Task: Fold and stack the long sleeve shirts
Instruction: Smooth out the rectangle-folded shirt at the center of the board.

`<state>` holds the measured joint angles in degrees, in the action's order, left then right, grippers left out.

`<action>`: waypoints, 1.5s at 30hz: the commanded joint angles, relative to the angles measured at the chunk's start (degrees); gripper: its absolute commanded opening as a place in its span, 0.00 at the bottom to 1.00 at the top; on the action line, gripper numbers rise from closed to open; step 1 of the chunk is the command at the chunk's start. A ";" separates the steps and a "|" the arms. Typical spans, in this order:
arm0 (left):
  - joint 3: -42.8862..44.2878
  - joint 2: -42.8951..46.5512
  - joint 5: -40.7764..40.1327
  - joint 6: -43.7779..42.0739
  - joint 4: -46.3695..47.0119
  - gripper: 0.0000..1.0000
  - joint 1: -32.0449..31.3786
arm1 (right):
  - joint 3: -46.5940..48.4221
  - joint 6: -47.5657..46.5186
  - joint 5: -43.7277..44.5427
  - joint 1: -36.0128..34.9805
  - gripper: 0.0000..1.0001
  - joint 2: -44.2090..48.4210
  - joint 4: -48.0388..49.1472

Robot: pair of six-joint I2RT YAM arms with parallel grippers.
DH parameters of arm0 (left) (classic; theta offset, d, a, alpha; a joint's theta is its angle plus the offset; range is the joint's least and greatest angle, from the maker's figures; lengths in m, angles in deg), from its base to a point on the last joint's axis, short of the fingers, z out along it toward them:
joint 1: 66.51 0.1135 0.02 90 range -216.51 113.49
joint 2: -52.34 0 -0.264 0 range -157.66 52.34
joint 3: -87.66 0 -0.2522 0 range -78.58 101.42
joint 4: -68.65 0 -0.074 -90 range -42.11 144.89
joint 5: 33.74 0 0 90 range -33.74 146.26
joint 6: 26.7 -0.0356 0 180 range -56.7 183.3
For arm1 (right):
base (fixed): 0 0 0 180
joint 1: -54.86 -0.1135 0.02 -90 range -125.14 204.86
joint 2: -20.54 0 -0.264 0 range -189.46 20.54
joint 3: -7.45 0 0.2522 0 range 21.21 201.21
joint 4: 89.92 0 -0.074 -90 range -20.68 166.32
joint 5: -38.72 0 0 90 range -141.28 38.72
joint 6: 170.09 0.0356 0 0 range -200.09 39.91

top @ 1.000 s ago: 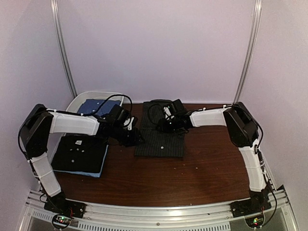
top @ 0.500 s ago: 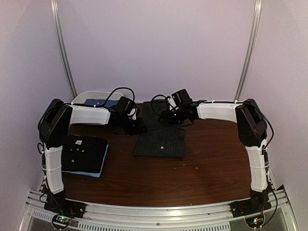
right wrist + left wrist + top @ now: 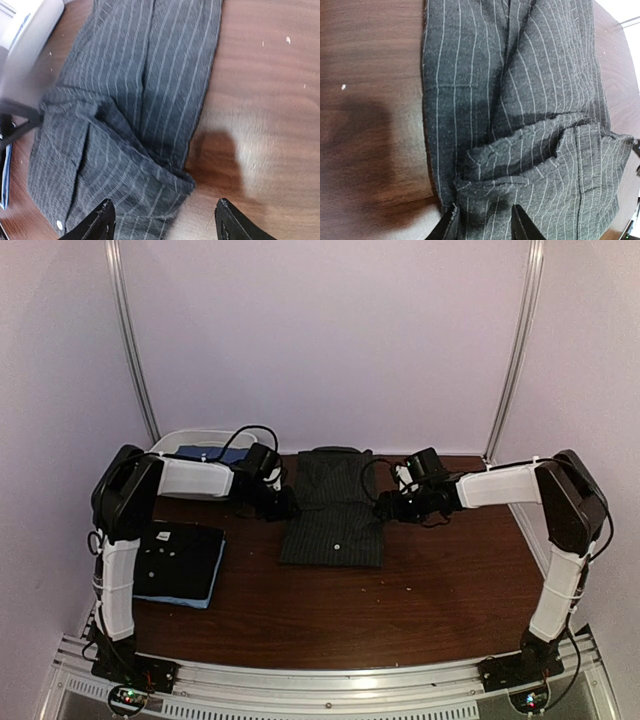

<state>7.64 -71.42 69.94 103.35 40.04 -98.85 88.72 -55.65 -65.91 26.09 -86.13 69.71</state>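
The dark charcoal pinstripe shirt [image 3: 335, 510] lies folded in the middle of the table, its far part laid flat toward the back edge. My left gripper [image 3: 281, 506] is at its left edge. In the left wrist view its fingers [image 3: 448, 225] are part open at a puckered fold of the shirt [image 3: 520, 100]. My right gripper [image 3: 388, 508] is open and empty just off the shirt's right edge. In the right wrist view it [image 3: 162, 226] hovers over a folded corner of the shirt [image 3: 125, 100]. A folded black shirt with white buttons [image 3: 178, 555] lies on a light blue one at the left.
A white oval tub [image 3: 165, 447] with a blue shirt [image 3: 215, 453] in it stands at the back left, and its rim shows in the right wrist view [image 3: 30, 30]. Bare brown table [image 3: 450, 580] lies to the right and in front.
The far part of the pinstripe shirt has stayed toward the back. My right gripper has let go and moved right, off the shirt. My left gripper stayed at the left edge.
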 commanded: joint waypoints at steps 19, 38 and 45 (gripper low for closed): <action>5.81 -2.37 0.16 -2.46 -0.08 0.18 0.69 | 9.09 -0.80 -7.50 1.70 0.24 -8.61 3.06; 4.10 -1.21 -5.73 -2.60 -1.06 0.07 0.86 | 17.54 -6.87 -9.35 3.23 0.17 -18.91 0.52; 7.77 -4.53 -5.77 -4.52 -3.33 0.15 1.47 | 16.77 -6.51 -3.68 3.45 0.42 -16.16 -3.01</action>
<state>12.36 -74.17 65.39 100.66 37.74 -98.37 105.66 -62.05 -74.15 29.04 -105.21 69.86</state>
